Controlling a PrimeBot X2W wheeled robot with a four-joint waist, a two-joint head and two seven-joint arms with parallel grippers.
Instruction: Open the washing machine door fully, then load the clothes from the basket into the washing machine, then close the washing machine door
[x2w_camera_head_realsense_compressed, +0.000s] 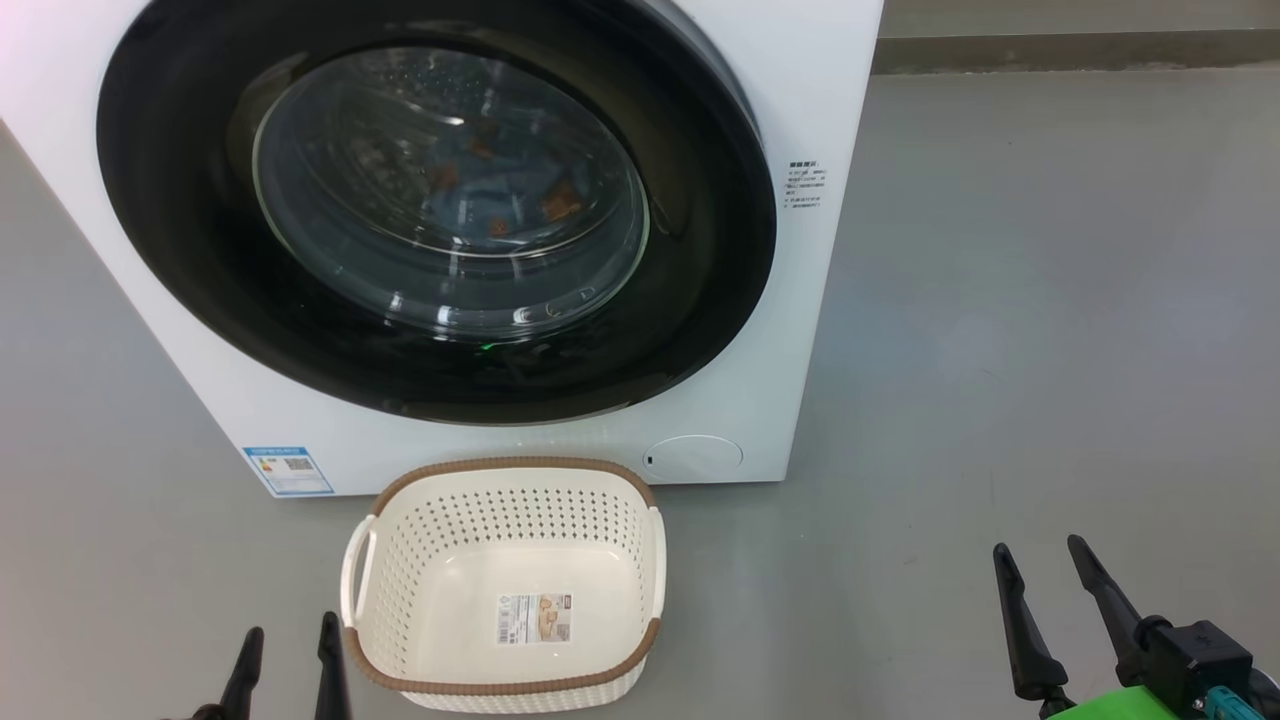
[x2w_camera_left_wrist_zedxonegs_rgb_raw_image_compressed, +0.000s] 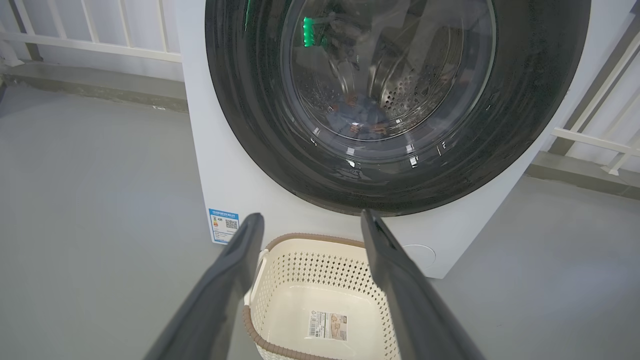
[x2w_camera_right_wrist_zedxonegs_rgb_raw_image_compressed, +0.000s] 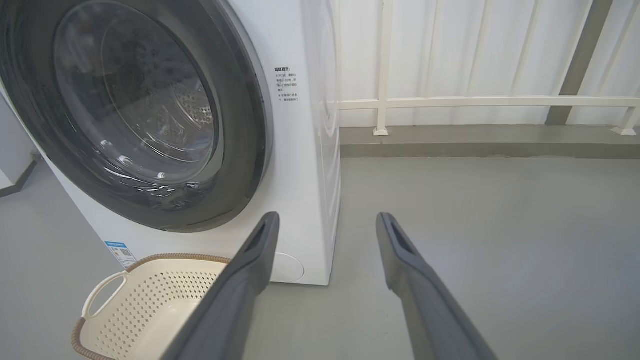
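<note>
One white washing machine (x2w_camera_head_realsense_compressed: 800, 100) stands on grey floor (x2w_camera_head_realsense_compressed: 1050, 300). Its door (x2w_camera_head_realsense_compressed: 180, 270), black ring with glass centre, sits shut flush against the front. Cream basket (x2w_camera_head_realsense_compressed: 512, 466) on the floor just in front of the machine, below the door, bare bottom with a label sticker (x2w_camera_head_realsense_compressed: 535, 618). Clothes (x2w_camera_head_realsense_compressed: 480, 190), blue with orange-brown prints, lie inside the drum, seen through the glass. Left end effector (x2w_camera_head_realsense_compressed: 290, 625) low beside the basket's left handle, fingers spread, holding nothing. Right end effector (x2w_camera_head_realsense_compressed: 1038, 545) well off to the right over bare floor, also spread and holding nothing. Blue sticker (x2w_camera_head_realsense_compressed: 288, 470) on the machine's lower left, round hatch (x2w_camera_head_realsense_compressed: 693, 456) lower right.
</note>
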